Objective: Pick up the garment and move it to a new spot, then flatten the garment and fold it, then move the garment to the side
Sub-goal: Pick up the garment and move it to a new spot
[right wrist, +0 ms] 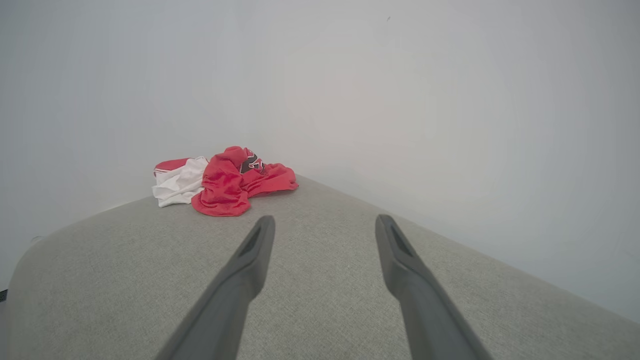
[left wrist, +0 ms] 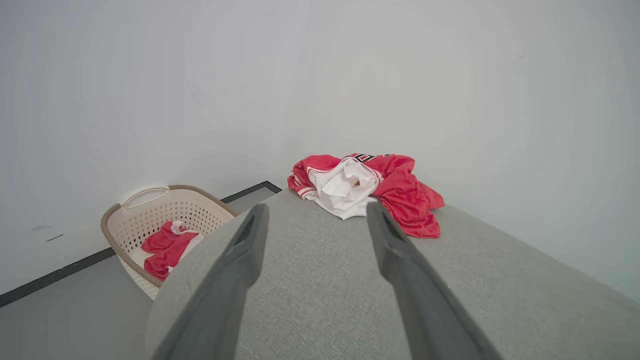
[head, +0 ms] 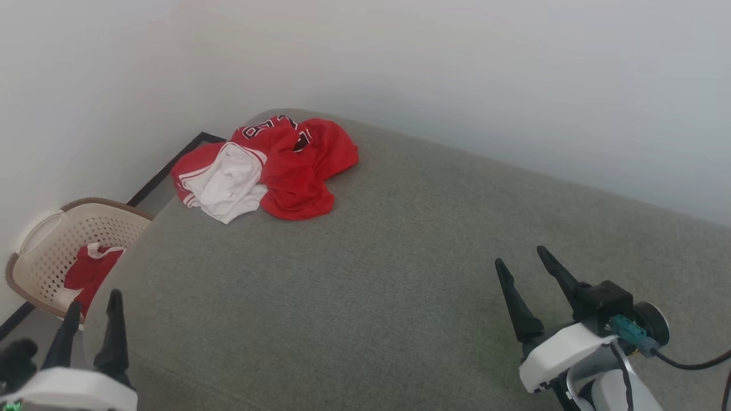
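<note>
Basket holds red cloth while garment lies bunched on cushion.

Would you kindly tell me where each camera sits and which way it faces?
Head view: on the head, facing down over the grey fabric cushion; open left gripper and right gripper show.
Left wrist view: along its dark fingers toward the crumpled red-and-white jersey and beige perforated basket.
Right wrist view: along its fingers toward the jersey.
Shared: the jersey.

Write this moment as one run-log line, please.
garment: crumpled, far corner of cushion | left gripper: open, empty | right gripper: open, empty
</note>
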Motion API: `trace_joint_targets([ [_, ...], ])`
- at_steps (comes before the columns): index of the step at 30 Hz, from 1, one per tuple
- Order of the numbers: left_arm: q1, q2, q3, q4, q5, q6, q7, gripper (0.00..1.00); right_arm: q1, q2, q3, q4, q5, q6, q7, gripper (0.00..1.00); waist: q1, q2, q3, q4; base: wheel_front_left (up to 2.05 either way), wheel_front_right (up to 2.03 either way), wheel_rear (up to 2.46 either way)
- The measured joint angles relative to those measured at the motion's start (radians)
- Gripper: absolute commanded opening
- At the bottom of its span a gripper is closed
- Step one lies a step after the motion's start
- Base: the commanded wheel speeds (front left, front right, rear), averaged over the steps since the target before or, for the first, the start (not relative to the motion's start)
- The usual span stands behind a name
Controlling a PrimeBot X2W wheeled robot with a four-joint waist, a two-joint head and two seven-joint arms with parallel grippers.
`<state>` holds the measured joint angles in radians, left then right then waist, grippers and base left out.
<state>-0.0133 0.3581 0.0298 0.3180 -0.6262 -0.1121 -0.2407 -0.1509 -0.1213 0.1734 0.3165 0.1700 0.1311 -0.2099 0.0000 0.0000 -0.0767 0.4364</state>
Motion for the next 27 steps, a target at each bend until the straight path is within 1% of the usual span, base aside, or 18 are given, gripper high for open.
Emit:
trace_joint_targets([
  [7,-0.133,0.037,-0.05,0.055,-0.012,-0.011,0.013,1.0,-0.021,-0.001,-0.018,-0.043,-0.041,0.0,0.025,1.0,0.0,0.0,0.059,-0.041,0.0,0.0,0.0],
  [9,-0.179,0.049,-0.064,0.079,-0.035,-0.013,0.015,1.0,-0.034,-0.001,-0.022,-0.057,-0.055,0.0,0.033,1.0,0.0,0.0,0.082,-0.055,0.0,0.0,0.0],
  [14,-0.3,0.102,-0.132,0.144,-0.076,-0.016,0.018,1.0,-0.066,0.004,-0.031,-0.095,-0.096,0.0,0.056,1.0,0.0,0.0,0.149,-0.096,0.0,0.0,0.0],
  [27,-0.63,0.284,-0.356,0.299,-0.302,-0.016,0.022,1.0,-0.16,0.024,-0.044,-0.221,-0.211,0.0,0.118,1.0,0.0,0.0,0.372,-0.205,0.0,0.0,0.0],
])
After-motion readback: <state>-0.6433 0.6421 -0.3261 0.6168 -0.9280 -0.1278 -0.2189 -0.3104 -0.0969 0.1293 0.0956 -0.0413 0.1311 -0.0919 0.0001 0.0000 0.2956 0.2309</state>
